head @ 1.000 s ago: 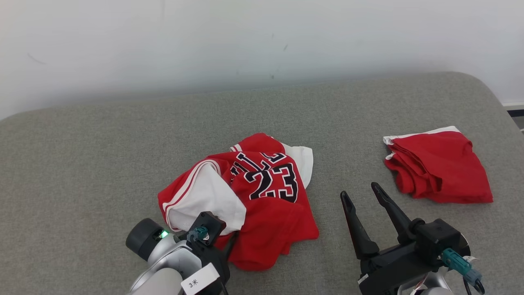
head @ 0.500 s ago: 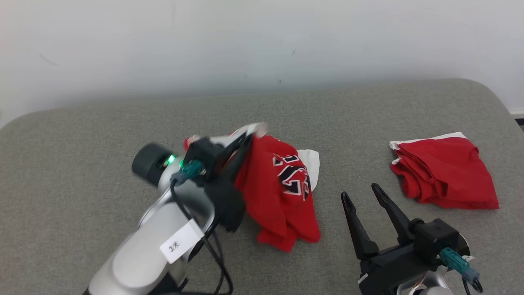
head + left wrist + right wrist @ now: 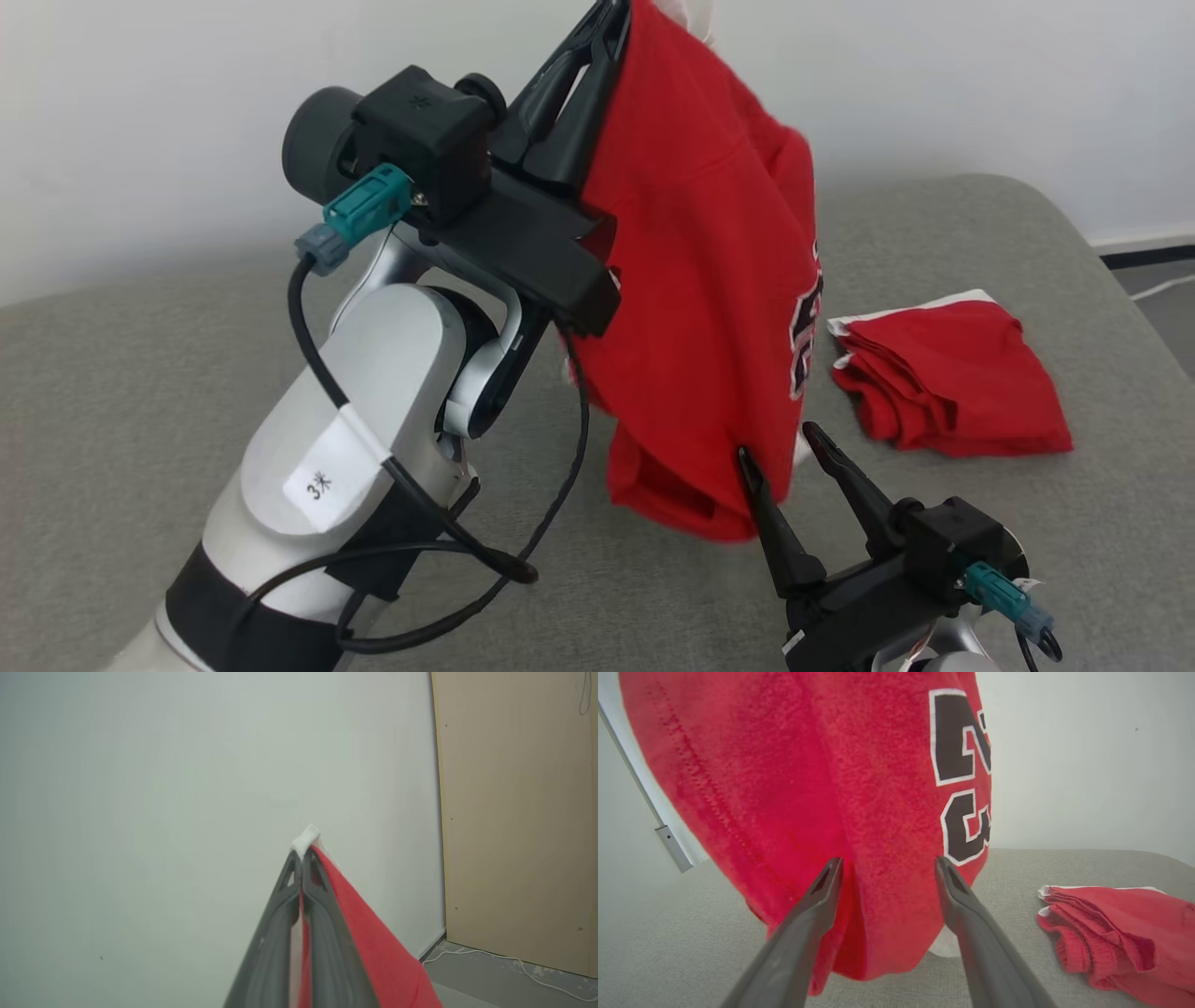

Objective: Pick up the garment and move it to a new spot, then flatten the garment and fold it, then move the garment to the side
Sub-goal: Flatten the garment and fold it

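A red jersey garment (image 3: 709, 280) with black and white numerals hangs in the air above the grey padded surface (image 3: 140, 373). My left gripper (image 3: 611, 14) is raised high and shut on its white-trimmed top edge; the left wrist view shows the closed fingertips (image 3: 301, 858) pinching red and white cloth (image 3: 373, 952). My right gripper (image 3: 780, 443) stands open at the lower right, its tips at the garment's hanging lower hem. In the right wrist view the spread fingers (image 3: 822, 905) frame the garment (image 3: 840, 788), which hangs just beyond them.
A second red garment (image 3: 943, 383), folded with white trim, lies on the surface at the right, also seen as the folded pile (image 3: 1115, 933). A white wall (image 3: 140, 140) stands behind. A beige panel (image 3: 518, 812) and a floor cable (image 3: 514, 966) lie beyond.
My left gripper shut on the crumpled garment and lifted it high off the surface, so it now hangs. The head camera shifted. The right gripper stayed open, now at the hem.
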